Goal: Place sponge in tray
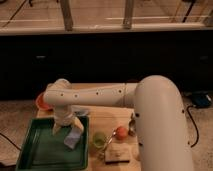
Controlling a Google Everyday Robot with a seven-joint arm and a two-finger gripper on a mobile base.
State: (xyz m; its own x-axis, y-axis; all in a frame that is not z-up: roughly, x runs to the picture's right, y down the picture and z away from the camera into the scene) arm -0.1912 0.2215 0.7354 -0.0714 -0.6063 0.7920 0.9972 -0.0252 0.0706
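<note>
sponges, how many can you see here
1: the pale blue sponge lies in the green tray, just under the open gripper. The arm may hide others.

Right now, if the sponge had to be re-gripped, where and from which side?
Take the sponge across its narrow sides, from above. It is a small soft block, seemingly tilted over the tray just below the open gripper, with the rim beside it blocking a sideways approach.
</note>
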